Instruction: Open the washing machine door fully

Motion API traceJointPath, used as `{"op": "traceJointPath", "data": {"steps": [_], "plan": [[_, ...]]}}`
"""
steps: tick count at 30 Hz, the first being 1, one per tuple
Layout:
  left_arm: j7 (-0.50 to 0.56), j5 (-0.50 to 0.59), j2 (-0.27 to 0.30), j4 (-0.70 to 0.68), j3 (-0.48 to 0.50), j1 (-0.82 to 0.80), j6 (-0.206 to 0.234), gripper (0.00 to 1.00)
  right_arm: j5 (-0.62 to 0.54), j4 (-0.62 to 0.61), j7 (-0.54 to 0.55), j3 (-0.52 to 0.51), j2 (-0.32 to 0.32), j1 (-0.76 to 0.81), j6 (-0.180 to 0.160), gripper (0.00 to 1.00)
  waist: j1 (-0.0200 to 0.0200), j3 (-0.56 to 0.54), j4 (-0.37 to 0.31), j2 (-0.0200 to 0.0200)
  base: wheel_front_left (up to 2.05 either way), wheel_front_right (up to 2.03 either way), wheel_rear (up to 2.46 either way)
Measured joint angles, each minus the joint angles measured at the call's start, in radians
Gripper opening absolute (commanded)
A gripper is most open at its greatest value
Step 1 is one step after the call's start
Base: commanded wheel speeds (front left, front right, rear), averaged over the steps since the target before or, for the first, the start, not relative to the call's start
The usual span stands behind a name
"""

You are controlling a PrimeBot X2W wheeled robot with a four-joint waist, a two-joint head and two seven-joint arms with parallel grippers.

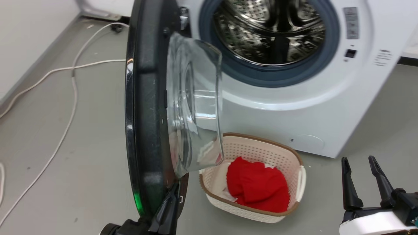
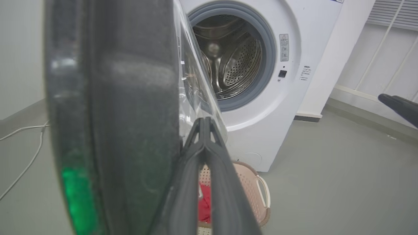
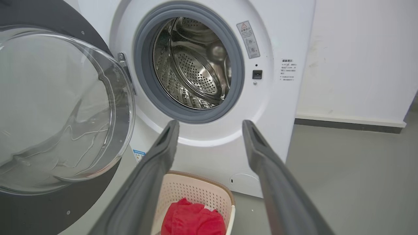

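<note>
Above the grey floor [image 1: 81,130], the washing machine door [image 1: 147,114] stands half-swung at nine o'clock of the washing machine [image 1: 326,107]; we should push its six o'clock rim steadily outward with the left gripper [image 1: 176,192], jaws pressed together, while the right gripper [image 1: 359,173] waits, jaws spread.

There is one washing machine [image 1: 294,124] at 2 o'clock of the head view, with one washing machine door [image 1: 147,114], one steel drum [image 1: 261,32] and one round flap [image 1: 307,143]. One beige basket [image 1: 261,151] at 5 o'clock holds one red bundle of cloth [image 1: 258,186]. Two grippers are counted, the left gripper [image 1: 176,189] at 7 o'clock and the right gripper [image 1: 358,160] at 4 o'clock, each with two dark fingers [image 1: 348,189].
</note>
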Motion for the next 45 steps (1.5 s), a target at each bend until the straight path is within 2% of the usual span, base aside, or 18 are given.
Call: {"op": "traceJointPath", "data": {"steps": [8,14,18,22,28,39,45], "plan": [[-0.002,-0.019,0.031,-0.007,0.106,0.025,0.045,0.0,-0.001,-0.02,0.016,0.005,0.0,0.0,0.0,1.0,0.0,0.013,0.104,0.0,0.0,0.0,0.0],[-0.003,-0.042,0.083,0.054,0.241,-0.018,0.058,0.0,-0.003,-0.034,0.026,0.012,0.0,-0.002,0.0,1.0,0.0,0.039,0.12,0.0,0.0,0.0,0.0],[-0.004,-0.073,0.124,0.121,0.36,-0.089,0.04,0.0,-0.005,-0.044,0.034,0.016,0.001,-0.005,0.0,1.0,0.0,0.057,0.109,0.0,0.0,0.0,0.0],[-0.005,-0.085,0.132,0.188,0.456,-0.144,0.025,0.0,-0.008,-0.052,0.04,0.012,0.0,-0.009,0.0,1.0,0.0001,0.078,0.088,0.0,0.0,0.0,0.0],[-0.005,-0.101,0.166,0.317,0.584,-0.244,-0.023,0.0,-0.011,-0.063,0.043,0.007,0.001,-0.028,0.0,1.0,0.0001,0.121,0.056,0.0,0.0,0.0,0.0],[-0.005,-0.059,0.233,0.531,0.705,-0.437,-0.107,0.0,-0.033,-0.07,0.049,0.009,0.0,-0.068,0.0,1.0,0.0001,0.187,0.013,0.0,0.0,0.0,0.0],[-0.005,-0.015,0.226,0.535,0.751,-0.429,-0.131,0.0,-0.02,-0.041,0.03,0.021,0.001,-0.079,0.0,1.0,0.0001,0.172,-0.013,0.0,0.0,0.0,0.0]]}}
